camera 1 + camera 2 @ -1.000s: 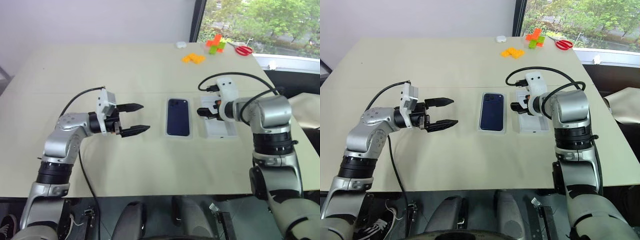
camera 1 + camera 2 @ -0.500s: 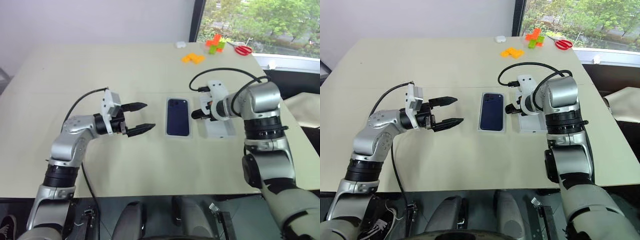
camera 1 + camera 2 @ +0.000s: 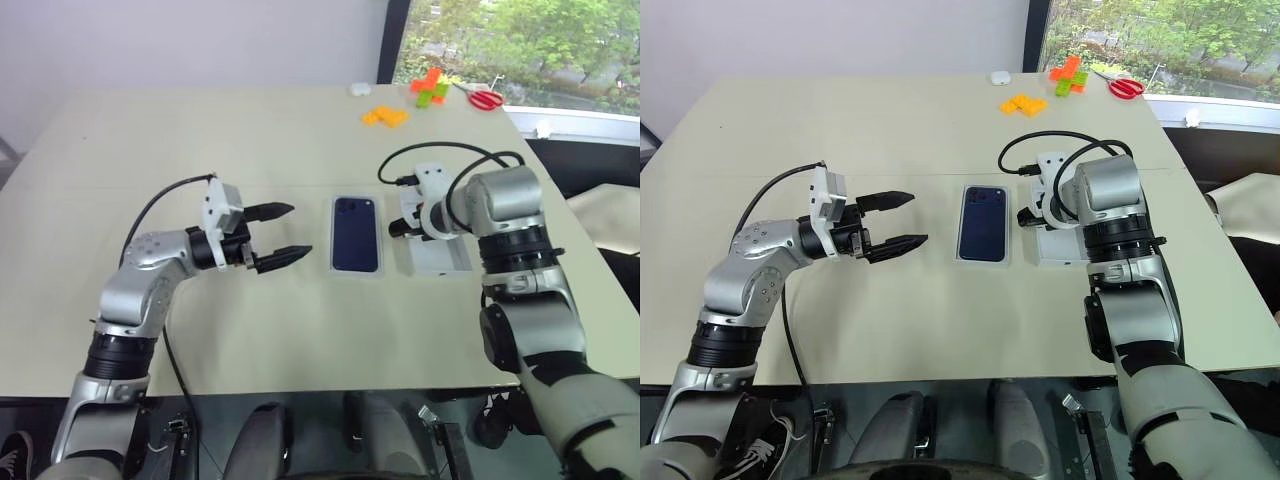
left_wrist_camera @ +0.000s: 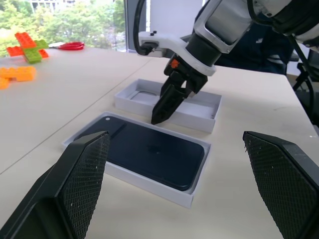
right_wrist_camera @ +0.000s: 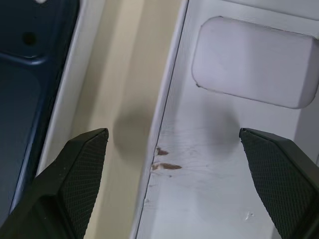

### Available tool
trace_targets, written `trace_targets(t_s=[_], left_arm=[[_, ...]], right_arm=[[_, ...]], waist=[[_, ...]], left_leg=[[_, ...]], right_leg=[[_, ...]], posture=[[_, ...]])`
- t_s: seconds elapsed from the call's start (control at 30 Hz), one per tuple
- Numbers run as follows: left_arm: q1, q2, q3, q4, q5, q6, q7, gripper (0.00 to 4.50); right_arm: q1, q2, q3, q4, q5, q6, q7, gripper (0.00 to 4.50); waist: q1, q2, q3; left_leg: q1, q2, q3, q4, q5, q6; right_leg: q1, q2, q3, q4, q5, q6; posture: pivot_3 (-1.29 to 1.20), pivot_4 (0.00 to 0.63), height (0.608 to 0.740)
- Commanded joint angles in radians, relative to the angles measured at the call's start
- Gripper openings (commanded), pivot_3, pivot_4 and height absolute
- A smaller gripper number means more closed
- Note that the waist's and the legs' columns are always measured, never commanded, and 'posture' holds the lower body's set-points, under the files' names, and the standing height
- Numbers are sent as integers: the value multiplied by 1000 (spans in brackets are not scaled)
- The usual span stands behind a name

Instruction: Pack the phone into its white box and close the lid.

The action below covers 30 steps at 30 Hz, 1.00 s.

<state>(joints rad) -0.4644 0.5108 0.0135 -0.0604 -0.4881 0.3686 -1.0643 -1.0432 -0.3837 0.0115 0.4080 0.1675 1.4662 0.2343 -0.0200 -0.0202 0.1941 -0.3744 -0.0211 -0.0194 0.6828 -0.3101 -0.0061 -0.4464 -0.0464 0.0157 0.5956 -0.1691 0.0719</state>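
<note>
Navy phone (image 3: 356, 234) sits boxed; my right gripper (image 4: 160, 113), wide and empty, has dipped toward the lid (image 3: 436, 240) wall, left gripper (image 3: 280, 234) open, idle.

Two silver-grey metal arms with rounded joint housings and black ribbed rings between segments. Each wrist carries a white plastic camera block, with a black cable looping from it back along the arm. The left gripper (image 3: 277, 235) and right gripper (image 4: 158, 117) each have two black tapering fingers with cross-hatched textured pads. A small orange mark sits at the right wrist.
</note>
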Motion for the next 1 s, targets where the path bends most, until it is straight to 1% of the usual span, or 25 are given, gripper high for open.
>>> trace_targets(t_s=[0.03, 0.1, 0.2, 0.23, 0.37, 0.5, 0.6, 0.63, 0.7, 0.77, 0.83, 0.87, 0.93, 1.0], left_arm=[[1, 8, 4, -38, -13, 5, 5, 4500], [0, 7, 3, -36, -13, 6, 7, 4500], [-5, 2, 2, -29, -10, 6, 12, 4500], [-6, 2, 2, -28, -10, 6, 13, 4500], [-10, 2, 4, -28, -12, 12, 16, 4500], [-12, 8, 7, -24, -13, 22, 19, 4500], [-16, 17, 11, -9, 9, 22, 44, 4500], [-19, 21, 19, -1, 3, 31, 47, 4500], [-22, 37, 38, 21, 1, 34, 48, 4500], [-23, 60, 49, 43, 3, 30, 37, 4500], [-31, 63, 80, 72, -40, 36, 19, 4500], [-33, 72, 85, 81, -36, 30, 18, 4500], [-49, 86, 96, 105, -40, 57, 21, 4500], [-64, 91, 102, 124, -31, 49, 30, 4500]], right_arm=[[-29, -18, 0, -2, -8, -28, 9, 3051], [-24, -18, 14, -8, -10, -26, 12, 2119], [-5, -8, 39, -50, -13, 4, 8, 494], [-3, -5, 44, -58, -13, 10, 6, 33], [-8, 9, 36, -68, -12, 25, -2, 33], [-18, 28, -19, -71, -11, 33, -24, 33], [-98, 108, -212, -75, 57, 46, -22, 33], [-124, 124, -272, -84, 79, 16, -23, 33], [-149, 128, -334, -110, 96, -37, -30, 33], [-174, 162, -439, -127, 134, -44, -51, 33], [-200, 220, -567, -162, 215, -27, -46, 33], [-205, 246, -613, -180, 246, -16, -45, 33], [-232, 334, -785, -197, 312, 37, -80, 33], [-224, 411, -884, -226, 355, 57, -110, 33]], waist=[[0, 0, 0], [0, 0, 0], [0, 0, 0], [0, 0, 0], [0, 0, 0], [0, 0, 0], [-3, 1, 0], [-5, 1, 1], [-5, 2, 1], [-2, 2, 1], [0, 2, 1], [0, 2, 1], [0, 2, 1], [0, 2, 1]], left_leg=[[0, 0, 0, 0, 0, 0], [0, 0, 0, 0, 0, 0], [0, 0, 0, 0, 0, 0], [0, 0, 0, 0, 0, 0], [0, 0, 0, 0, 0, 0], [0, 0, 0, 0, 0, 0], [0, 0, 0, 0, 0, 0], [0, 0, 0, 0, 0, 0], [0, 1, 0, 0, 0, 0], [0, 1, -1, 0, 0, 0], [0, 1, -2, -1, 0, 0], [0, 1, -2, -1, 0, 0], [-1, 1, -2, -1, 0, 0], [-1, 1, -1, -2, 0, 1]], right_leg=[[0, 0, 0, 0, 0, 0], [0, 0, 0, 0, 0, 0], [0, 0, 0, 0, 0, 0], [0, 0, 0, 0, 0, 0], [0, 0, 0, 0, 0, 0], [0, 0, 0, 0, 0, 0], [0, 0, 0, 0, 0, 0], [0, 0, 0, 0, 0, 0], [-1, 1, 0, 0, 0, 0], [-1, 1, -1, 1, 0, 0], [-1, 1, -1, 0, 0, 0], [-1, 1, -1, 0, 0, 0], [-1, 0, -1, 0, 0, 0], [-1, 0, -1, 0, 0, 0]], posture=[[0, 150, 740], [0, 150, 740], [0, 150, 740], [0, 150, 740], [0, 150, 740], [0, 150, 740], [0, 150, 740], [0, 150, 740], [0, 150, 740], [0, 150, 740], [0, 150, 740], [0, 150, 740], [0, 150, 740], [0, 150, 740]])
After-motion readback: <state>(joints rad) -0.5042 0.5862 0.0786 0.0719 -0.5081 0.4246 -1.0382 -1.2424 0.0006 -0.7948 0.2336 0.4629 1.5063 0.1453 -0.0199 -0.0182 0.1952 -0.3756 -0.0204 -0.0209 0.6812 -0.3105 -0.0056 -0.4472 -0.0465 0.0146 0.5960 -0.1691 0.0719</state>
